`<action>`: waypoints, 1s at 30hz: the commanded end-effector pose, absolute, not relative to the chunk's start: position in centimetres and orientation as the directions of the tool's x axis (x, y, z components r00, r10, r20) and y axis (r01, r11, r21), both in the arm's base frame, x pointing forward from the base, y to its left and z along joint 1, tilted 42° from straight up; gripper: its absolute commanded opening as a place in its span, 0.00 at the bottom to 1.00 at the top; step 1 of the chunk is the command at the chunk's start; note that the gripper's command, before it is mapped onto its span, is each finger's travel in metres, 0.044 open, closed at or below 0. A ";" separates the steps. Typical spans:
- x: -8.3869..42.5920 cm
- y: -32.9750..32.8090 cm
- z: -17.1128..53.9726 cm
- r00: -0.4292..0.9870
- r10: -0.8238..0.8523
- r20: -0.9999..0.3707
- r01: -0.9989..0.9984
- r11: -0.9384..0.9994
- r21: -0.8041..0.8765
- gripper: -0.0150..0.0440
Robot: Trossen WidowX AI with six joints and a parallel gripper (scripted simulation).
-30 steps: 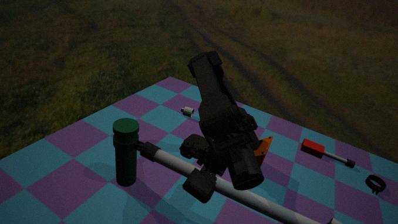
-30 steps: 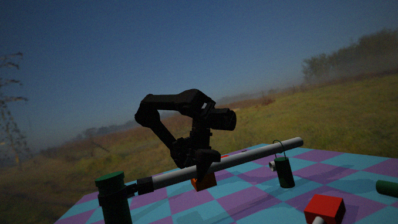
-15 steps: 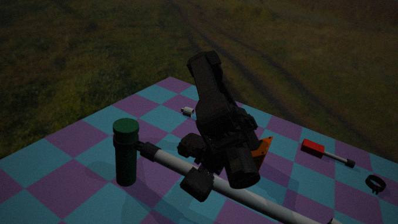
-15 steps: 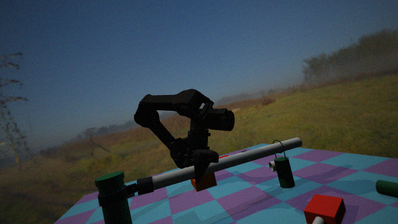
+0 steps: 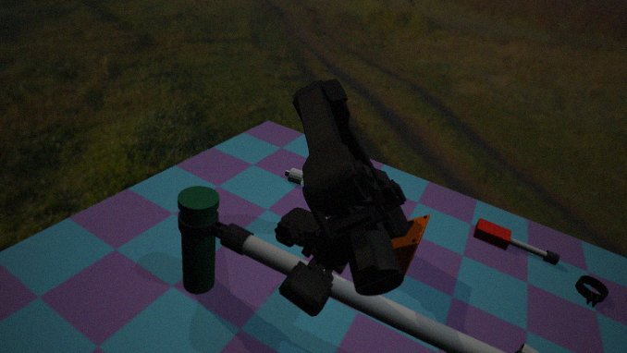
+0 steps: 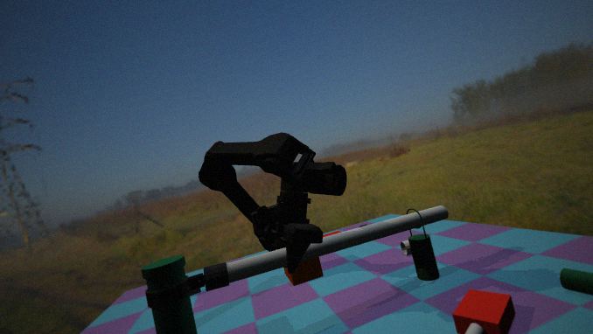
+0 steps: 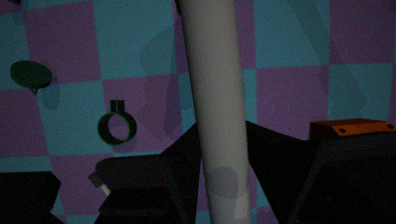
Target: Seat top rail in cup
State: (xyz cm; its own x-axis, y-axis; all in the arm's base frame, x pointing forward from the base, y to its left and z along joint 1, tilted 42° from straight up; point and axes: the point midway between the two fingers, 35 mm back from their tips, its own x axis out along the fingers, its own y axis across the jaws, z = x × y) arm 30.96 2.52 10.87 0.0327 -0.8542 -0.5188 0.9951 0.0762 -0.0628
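The white rail (image 5: 393, 310) (image 6: 372, 232) (image 7: 215, 65) runs from the big post to the small post. Its near end is inside the black rail-end cup (image 5: 236, 237) (image 6: 216, 276); how deep is hidden. The cup hangs on the brace band (image 5: 186, 225) (image 6: 163, 297), which sits high on the big green post (image 5: 198, 263) (image 6: 172, 319), just under the post cap (image 5: 198, 199) (image 6: 163, 267). The far part of the rail passes through the wire of the loop cap (image 6: 419, 238). My gripper (image 5: 319, 273) (image 6: 302, 253) (image 7: 217, 123) is shut on the rail, a finger on each side.
An orange block (image 5: 416, 236) (image 6: 306, 272) (image 7: 350, 129) stands beside the gripper. A red block with a rod (image 5: 492, 233) and a black ring (image 5: 581, 286) lie farther right. A second red block (image 6: 483, 306) and a green cylinder (image 6: 577, 281) are at the right.
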 end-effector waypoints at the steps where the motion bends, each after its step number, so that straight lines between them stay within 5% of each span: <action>1: 31.2 2.5 11.6 0.047 -0.856 -0.515 0.995 0.086 -0.052 0.25; 30: 31.2 1.7 11.8 0.033 -0.855 -0.518 0.995 0.077 -0.063 0.25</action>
State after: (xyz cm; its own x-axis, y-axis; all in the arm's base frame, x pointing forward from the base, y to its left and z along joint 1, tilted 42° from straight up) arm 31.15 1.66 11.85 0.0327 -0.8546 -0.5183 0.9950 0.0767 -0.0637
